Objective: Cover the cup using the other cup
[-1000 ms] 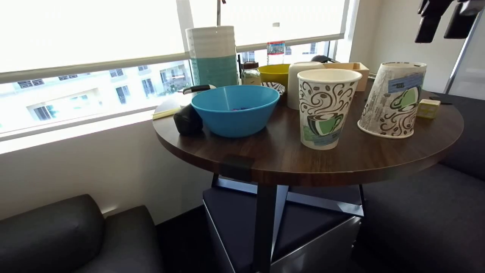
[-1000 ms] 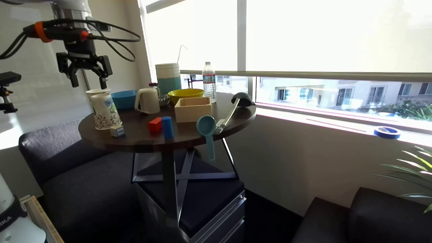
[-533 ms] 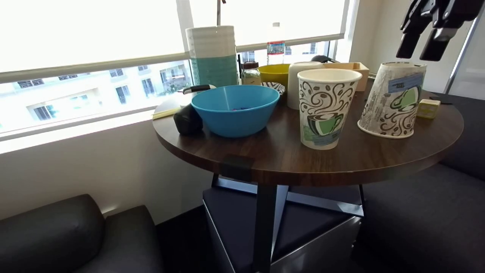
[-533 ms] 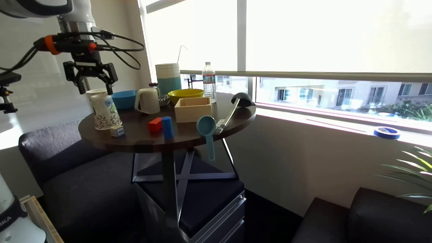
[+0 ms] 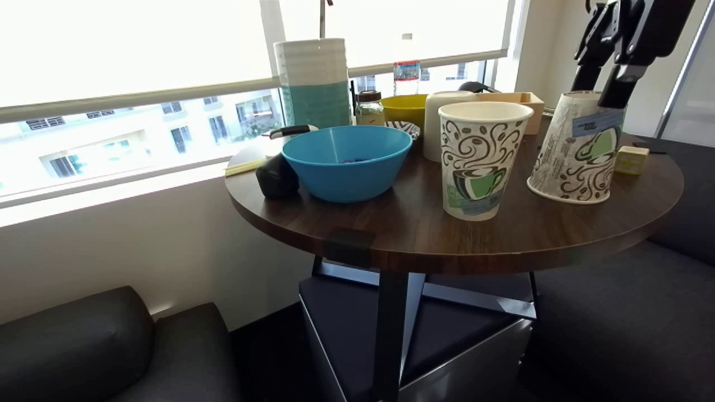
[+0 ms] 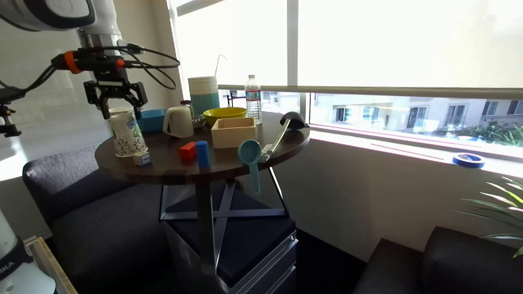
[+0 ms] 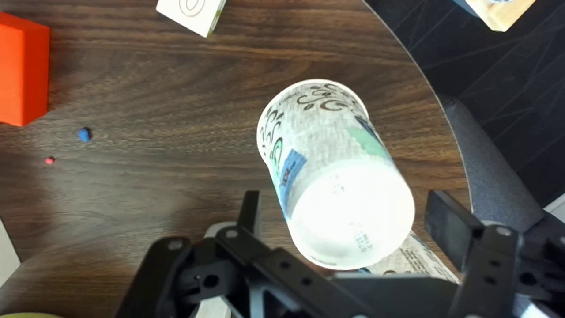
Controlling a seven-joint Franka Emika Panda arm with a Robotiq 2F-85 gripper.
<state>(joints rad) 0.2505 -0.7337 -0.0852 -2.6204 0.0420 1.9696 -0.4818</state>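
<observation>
The other cup stands upside down on the table near its edge, whitish with green-blue patches, in both exterior views and in the wrist view. The cup, with dense dark swirls, stands upright beside it. Its rim shows behind the other cup in an exterior view, and part of its side in the wrist view. My gripper is open. Its fingers point down on either side of the other cup's raised base, with gaps in the wrist view.
A blue bowl, a whitish pitcher, a yellow bowl and a wooden box stand on the round table. A small block lies close to the other cup. A red block and a blue cylinder are nearby.
My gripper has come down and over toward the upside-down other cup, so its fingers now flank the cup's base. It stays open. Both cups have not moved.
</observation>
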